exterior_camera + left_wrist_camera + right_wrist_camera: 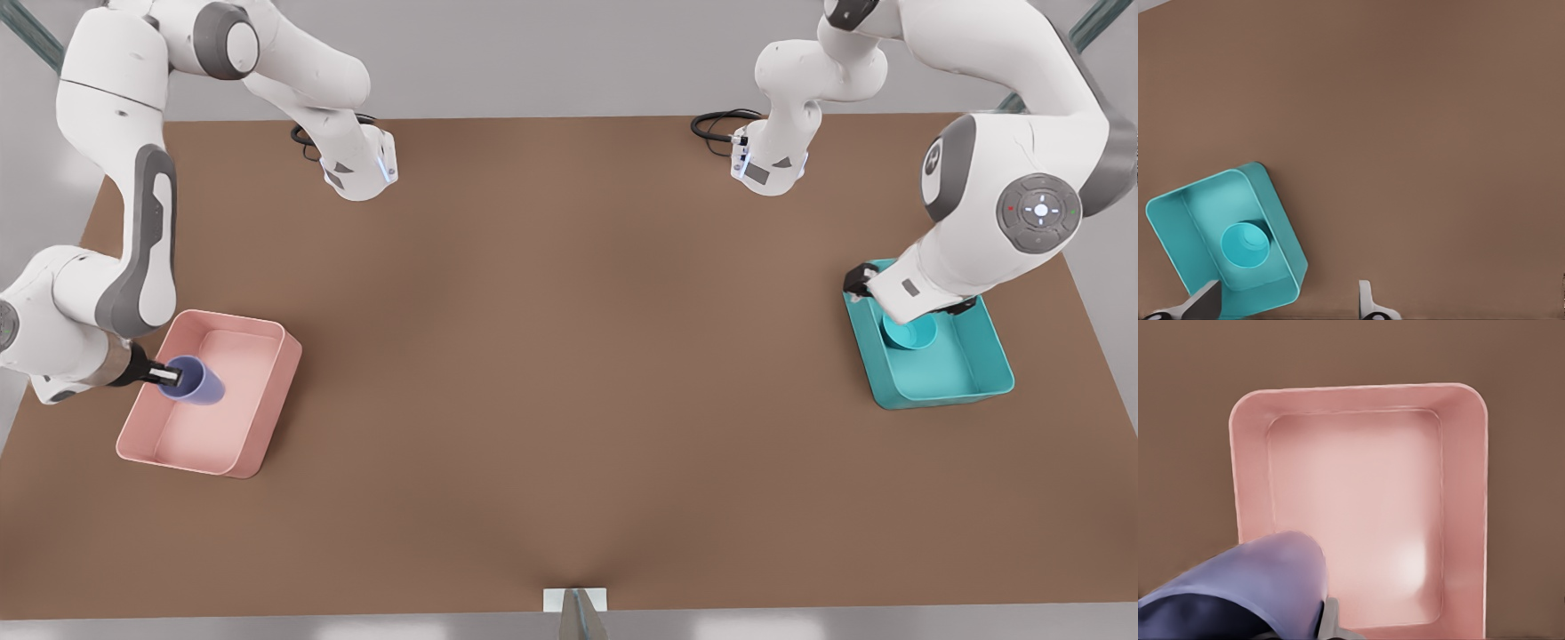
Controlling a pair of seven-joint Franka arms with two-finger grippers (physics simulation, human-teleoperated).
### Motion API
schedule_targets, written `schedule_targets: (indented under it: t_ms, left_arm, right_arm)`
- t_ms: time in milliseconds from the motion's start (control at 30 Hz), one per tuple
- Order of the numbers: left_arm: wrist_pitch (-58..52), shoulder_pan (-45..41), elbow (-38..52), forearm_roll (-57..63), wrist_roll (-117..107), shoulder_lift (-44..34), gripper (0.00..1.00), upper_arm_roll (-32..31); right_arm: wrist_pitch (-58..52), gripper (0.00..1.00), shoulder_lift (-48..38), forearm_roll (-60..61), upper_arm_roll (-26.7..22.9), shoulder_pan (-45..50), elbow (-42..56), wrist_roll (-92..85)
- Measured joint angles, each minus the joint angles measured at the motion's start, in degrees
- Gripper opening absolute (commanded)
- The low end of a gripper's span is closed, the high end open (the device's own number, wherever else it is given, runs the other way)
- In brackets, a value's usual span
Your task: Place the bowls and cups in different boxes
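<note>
Inside the teal box (pixel 965 378), at the front view's right, the small teal bowl (pixel 910 333) sits on the floor of the tub, near one long side wall. Above that box hangs the left gripper (pixel 1288 300); its two fingers (pixel 1366 297) are spread wide apart and hold nothing, one over the box's end, the other over bare table (pixel 569 356). At the front view's left, well apart from the teal tub, lies the pale pink box (pixel 258 418). Over it, the right gripper (pixel 171 376) is clamped on the rim of the lavender-blue cup (pixel 197 380), which is tilted on its side above the pink box's interior, not resting on its floor.
</note>
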Motion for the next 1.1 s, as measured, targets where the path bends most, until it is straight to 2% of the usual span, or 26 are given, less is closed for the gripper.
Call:
schedule_targets:
  t_ms: [133,267,300,333,433,600,733,833,933,1033,1100]
  left_arm:
    - [-2.3,0.7,-0.3,-0.1,-1.7,1.2,1.0,0.0]
    - [-4.0,1.1,0.6,0.5,-3.1,1.3,1.0,-0.1]
    - [-4.3,1.5,1.0,0.7,-3.4,1.3,1.0,0.0]
    - [-4.6,2.9,1.2,0.9,-3.7,1.5,1.0,0.0]
    - [-5.1,9.1,1.3,-4.7,-4.4,2.1,1.0,-0.3]
    - [-6.1,6.7,1.4,-5.1,-5.4,0.7,1.0,-5.8]
    - [-6.5,7.3,1.1,-4.4,-6.0,1.0,1.0,-6.2]
    - [-6.7,7.3,1.0,-4.1,-6.4,1.2,1.0,-6.2]
    - [-6.7,7.4,1.0,-4.0,-6.7,1.2,1.0,-6.1]
    - [-6.7,7.4,1.0,-3.9,-6.9,1.2,1.0,-6.1]
    - [-6.8,7.5,1.0,-3.8,-7.1,1.2,1.0,-6.1]
  right_arm:
    - [3.6,0.21,7.7,0.3,-0.3,-0.1,0.0,-5.0]
    - [7.4,0.21,10.9,1.0,-0.3,-0.2,-0.8,-9.0]
    - [7.8,0.32,11.0,1.5,-0.3,-0.2,-1.3,-9.9]
    - [8.0,1.0,11.1,1.9,-0.3,-0.3,-1.7,-10.6]
    - [8.0,1.0,10.7,1.6,-0.2,-0.6,-2.0,-11.7]
    - [2.5,1.0,4.1,2.5,0.6,0.0,-1.3,-13.7]
    - [-7.7,1.0,-5.0,3.7,0.7,3.0,2.8,-15.3]
    - [-17.0,1.0,-5.4,1.3,0.7,11.6,9.7,-11.9]
    - [-24.1,1.0,-6.3,-1.8,1.6,13.9,15.5,-8.6]
    - [-29.5,1.0,-13.2,-2.8,4.2,12.4,13.1,-5.7]
    - [-31.5,1.0,-15.0,-3.1,4.7,12.0,11.6,-4.0]
